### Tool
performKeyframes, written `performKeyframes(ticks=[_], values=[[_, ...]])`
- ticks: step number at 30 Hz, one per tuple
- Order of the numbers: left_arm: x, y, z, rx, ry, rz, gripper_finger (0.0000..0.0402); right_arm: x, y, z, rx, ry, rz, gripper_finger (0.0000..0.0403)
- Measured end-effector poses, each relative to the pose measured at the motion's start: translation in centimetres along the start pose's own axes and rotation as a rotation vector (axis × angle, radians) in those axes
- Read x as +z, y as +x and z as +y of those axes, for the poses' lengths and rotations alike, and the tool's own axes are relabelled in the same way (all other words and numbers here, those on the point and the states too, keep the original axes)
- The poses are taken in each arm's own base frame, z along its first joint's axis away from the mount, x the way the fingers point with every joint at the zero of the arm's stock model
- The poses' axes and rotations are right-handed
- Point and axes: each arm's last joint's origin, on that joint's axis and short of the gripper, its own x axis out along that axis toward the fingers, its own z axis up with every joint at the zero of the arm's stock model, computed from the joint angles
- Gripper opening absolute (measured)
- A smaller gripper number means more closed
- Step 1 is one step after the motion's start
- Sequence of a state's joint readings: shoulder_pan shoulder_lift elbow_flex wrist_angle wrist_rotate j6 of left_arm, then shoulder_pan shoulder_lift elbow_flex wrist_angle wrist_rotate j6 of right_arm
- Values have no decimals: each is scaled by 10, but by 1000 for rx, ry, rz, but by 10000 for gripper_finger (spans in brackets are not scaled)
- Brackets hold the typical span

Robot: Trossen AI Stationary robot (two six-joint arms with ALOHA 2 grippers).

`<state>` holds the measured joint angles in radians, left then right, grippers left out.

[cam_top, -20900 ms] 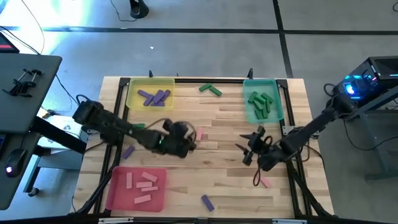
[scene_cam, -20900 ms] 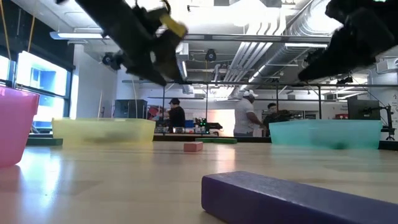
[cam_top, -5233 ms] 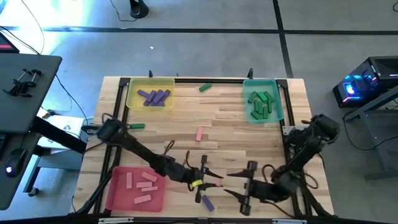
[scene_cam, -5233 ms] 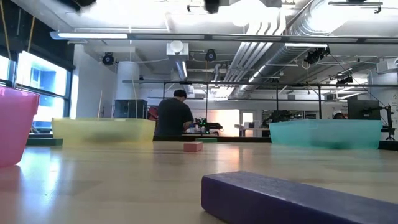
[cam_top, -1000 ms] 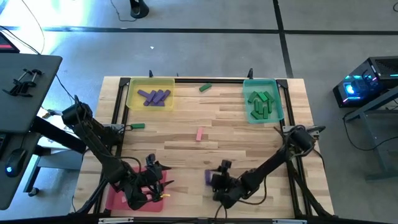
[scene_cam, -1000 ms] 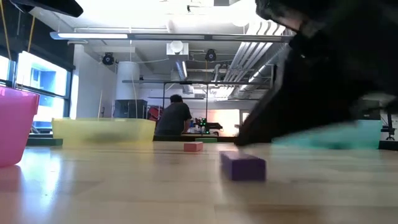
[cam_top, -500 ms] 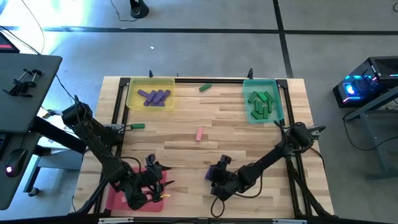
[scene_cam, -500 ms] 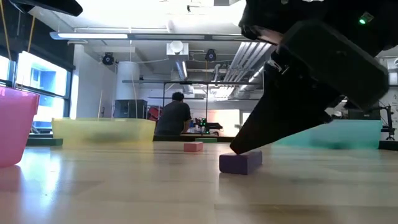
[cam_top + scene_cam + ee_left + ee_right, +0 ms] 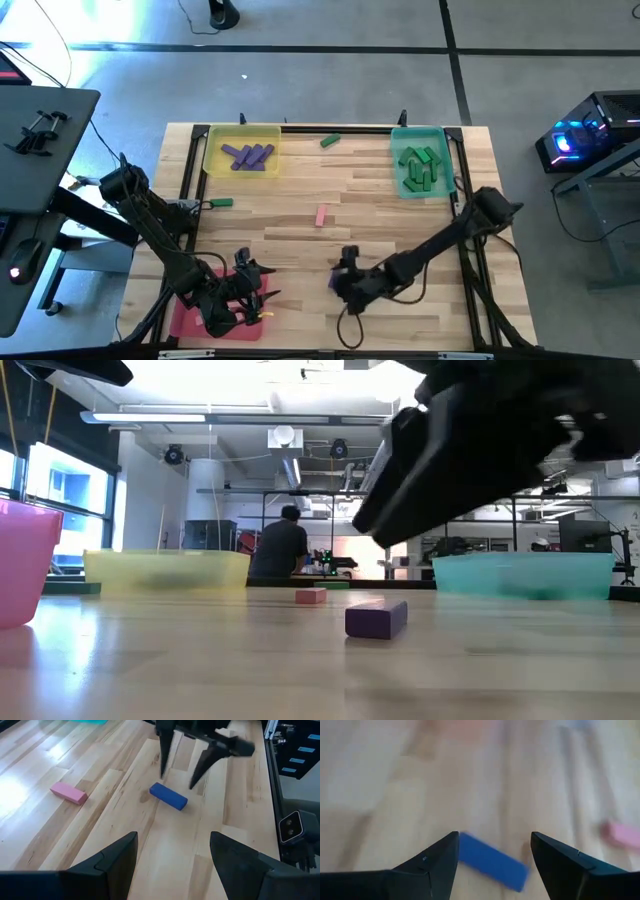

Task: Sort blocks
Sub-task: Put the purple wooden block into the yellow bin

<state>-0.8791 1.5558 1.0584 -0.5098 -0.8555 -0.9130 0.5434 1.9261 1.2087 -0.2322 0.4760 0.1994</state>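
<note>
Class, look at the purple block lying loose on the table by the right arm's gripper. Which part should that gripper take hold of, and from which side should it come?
Grip the purple block across its two long side faces, near the middle, coming from above. It is an elongated bar lying flat on the table with nothing touching it, so its narrow width probably fits between the fingers. The right gripper hangs open beside it; the left gripper is over the pink tray.

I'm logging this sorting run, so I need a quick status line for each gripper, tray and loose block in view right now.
right gripper: open, over the purple block.
purple block: flat on the table, ungripped.
left gripper: open, over the red tray.
red tray: mostly hidden by the arm.
yellow tray: holds purple blocks.
teal tray: holds green blocks.
loose pink block: on the table, unsorted.
two loose green blocks: on the table, unsorted.
</note>
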Motion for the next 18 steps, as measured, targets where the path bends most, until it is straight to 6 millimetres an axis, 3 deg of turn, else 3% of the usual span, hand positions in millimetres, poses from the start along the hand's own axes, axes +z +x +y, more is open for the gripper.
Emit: performKeyframes(ticks=[6, 12, 18], values=[[-1, 1, 0, 1, 2, 1, 234, 4, 15, -28, 351, -173, 42, 236], [-2, 2, -1, -3, 6, 13, 234, -4, 40, -54, 442, -221, 93, 236], [-2, 2, -1, -6, 25, 16, 234, -19, 59, -55, 429, -198, 185, 226]])
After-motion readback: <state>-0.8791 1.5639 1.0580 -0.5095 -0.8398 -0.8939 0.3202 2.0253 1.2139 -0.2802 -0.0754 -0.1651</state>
